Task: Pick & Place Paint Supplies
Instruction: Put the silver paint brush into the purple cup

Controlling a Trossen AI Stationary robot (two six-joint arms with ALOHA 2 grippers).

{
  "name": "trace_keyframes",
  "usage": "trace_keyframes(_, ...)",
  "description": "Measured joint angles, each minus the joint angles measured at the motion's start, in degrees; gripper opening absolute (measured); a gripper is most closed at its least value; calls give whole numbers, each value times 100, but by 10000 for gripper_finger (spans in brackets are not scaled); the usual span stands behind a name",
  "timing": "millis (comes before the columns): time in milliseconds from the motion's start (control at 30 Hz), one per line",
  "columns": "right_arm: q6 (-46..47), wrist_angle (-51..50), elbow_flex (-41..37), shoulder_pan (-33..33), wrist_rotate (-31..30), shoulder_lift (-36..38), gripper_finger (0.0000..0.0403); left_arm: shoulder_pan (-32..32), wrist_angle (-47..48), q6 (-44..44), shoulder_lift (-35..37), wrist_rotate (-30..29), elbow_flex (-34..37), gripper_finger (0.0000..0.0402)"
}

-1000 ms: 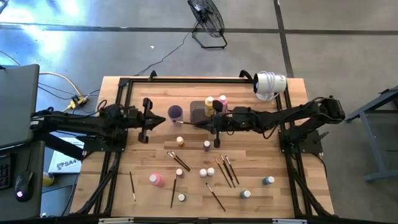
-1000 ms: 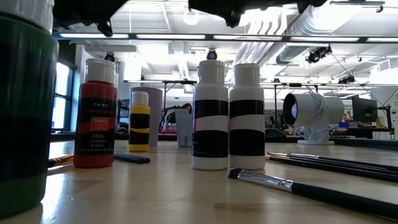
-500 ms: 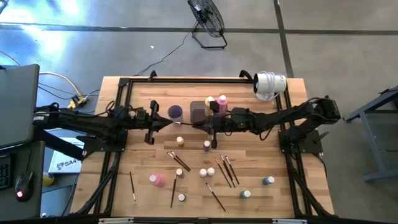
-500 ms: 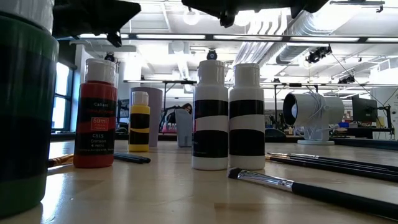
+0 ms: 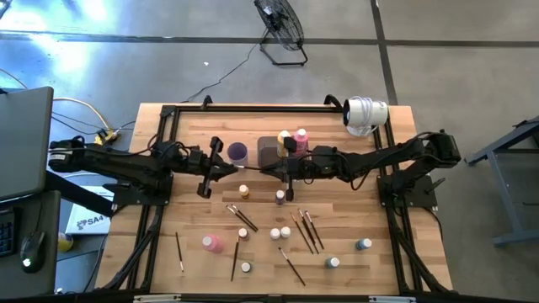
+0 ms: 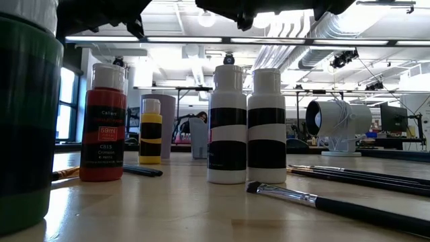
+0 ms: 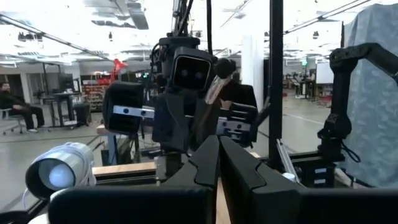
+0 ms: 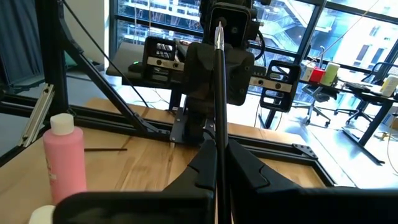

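Observation:
My right gripper (image 5: pixel 268 168) hangs above the table's middle, shut on a thin dark paintbrush (image 8: pixel 219 81). The brush sticks out toward my left gripper (image 5: pixel 236 168), which is shut with nothing between its fingers (image 7: pixel 217 140), close to the brush's free end (image 7: pixel 210 93). A yellow bottle (image 5: pixel 284 136) and a pink bottle (image 5: pixel 301 135) stand at the dark grey tray (image 5: pixel 268 150), beside the purple cup (image 5: pixel 237 151). More small bottles (image 5: pixel 212 242) and brushes (image 5: pixel 305 229) lie loose on the table's near half. My right gripper pinches the brush's handle (image 8: pixel 219 134) between its two fingers. The fingers come level from the table's right, and the brush lies along them, reaching past their tips. The brush is lifted clear of the table. I cannot tell whether my left gripper touches the brush's free end.
A white cylindrical device (image 5: pixel 365 114) stands at the far right corner. Black frame rails (image 5: pixel 253 108) run along the table's far and side edges. In the low view, red (image 6: pixel 103 124), yellow (image 6: pixel 150 131) and black-and-white bottles (image 6: pixel 227 124) stand near the front edge.
My left gripper has moved toward the table's right, closing in on the brush held by my right gripper, and has tipped slightly. Both grippers have stayed shut. The right gripper and the brush have kept their place.

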State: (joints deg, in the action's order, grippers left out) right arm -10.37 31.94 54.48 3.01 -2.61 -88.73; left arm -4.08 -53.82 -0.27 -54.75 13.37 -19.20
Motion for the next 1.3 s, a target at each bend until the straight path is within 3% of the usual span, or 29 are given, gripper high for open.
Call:
trace_keyframes(700,-7,0,0,0,-24,7,6,-2,-31,151,-410,-65,-374,16)
trace_keyframes(800,-8,0,0,0,-24,9,7,-2,-110,151,-410,-39,-374,42)
trace_keyframes(1100,-9,-2,0,0,-23,9,7,-2,-225,306,-407,-35,-372,171)
trace_keyframes(1300,-9,-2,0,0,-22,11,8,-2,-325,304,-407,-24,-372,206)
